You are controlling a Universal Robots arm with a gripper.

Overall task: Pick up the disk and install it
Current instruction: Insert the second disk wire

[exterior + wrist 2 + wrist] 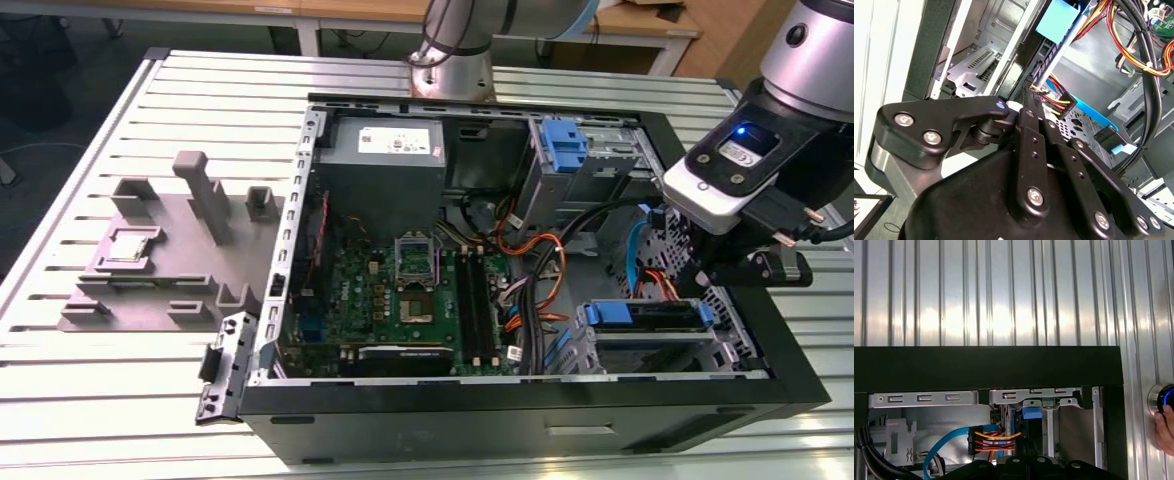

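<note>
slatted metal table [120,380], open computer case [534,400]. disk [645,317], apparently seated in bay, just beside gripper [747,265]; whether fingers grip anything cannot be told.

Ribbed shiny metal table [120,400]; matt black case [534,420]; glossy cables [1149,55].
</note>
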